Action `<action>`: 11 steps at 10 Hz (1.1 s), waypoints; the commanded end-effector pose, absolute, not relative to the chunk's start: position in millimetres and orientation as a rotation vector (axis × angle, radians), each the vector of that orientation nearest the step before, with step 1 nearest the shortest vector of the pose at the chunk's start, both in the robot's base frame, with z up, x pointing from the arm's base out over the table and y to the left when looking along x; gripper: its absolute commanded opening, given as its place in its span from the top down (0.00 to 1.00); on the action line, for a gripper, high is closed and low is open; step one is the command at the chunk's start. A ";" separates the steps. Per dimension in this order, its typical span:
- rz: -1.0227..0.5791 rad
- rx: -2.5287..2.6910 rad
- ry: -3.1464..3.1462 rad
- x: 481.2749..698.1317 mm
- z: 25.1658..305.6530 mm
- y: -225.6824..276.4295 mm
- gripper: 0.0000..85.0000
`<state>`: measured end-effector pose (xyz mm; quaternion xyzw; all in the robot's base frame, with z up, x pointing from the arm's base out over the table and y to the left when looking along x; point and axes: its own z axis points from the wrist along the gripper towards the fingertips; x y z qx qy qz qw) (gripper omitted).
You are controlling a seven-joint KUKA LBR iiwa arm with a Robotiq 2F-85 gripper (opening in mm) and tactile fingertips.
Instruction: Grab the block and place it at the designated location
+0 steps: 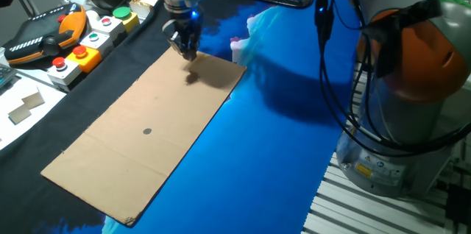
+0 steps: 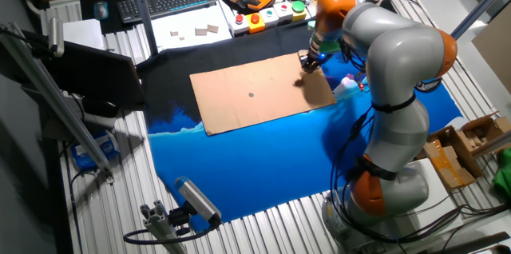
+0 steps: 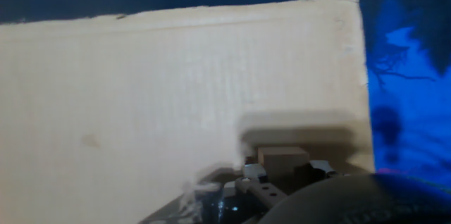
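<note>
A cardboard sheet (image 1: 140, 135) lay on blue cloth (image 1: 272, 138). Above the sheet's far corner the gripper (image 1: 185, 48) was closed on the block (image 3: 282, 159), held between its fingers. The grey dot (image 1: 147, 132) sat mid-sheet, well apart from the gripper.

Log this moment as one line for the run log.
gripper: shut on tiny tan wooden cube | above cardboard sheet corner | dark grey round dot: uncovered

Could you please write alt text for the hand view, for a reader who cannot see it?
A small tan block sits between the fingers of the gripper, low in the picture. Beyond it a pale cardboard sheet fills most of the view, with blue cloth to its right.
</note>
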<state>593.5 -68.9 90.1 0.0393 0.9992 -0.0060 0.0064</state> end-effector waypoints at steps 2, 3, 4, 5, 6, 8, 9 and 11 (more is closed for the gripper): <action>-0.011 0.126 3.125 588.5 96.4 -54.0 0.99; -0.009 0.117 3.126 587.6 100.3 -49.4 0.99; -0.009 0.107 3.127 587.3 103.6 -44.8 0.99; -0.011 0.095 3.129 586.9 105.7 -39.0 0.99; -0.011 0.073 3.128 585.9 106.8 -34.5 0.99; -0.004 0.069 3.128 585.3 108.8 -30.2 0.99; -0.021 0.088 3.127 585.3 108.8 -30.2 0.99; -0.014 0.117 3.139 585.3 108.8 -30.2 0.99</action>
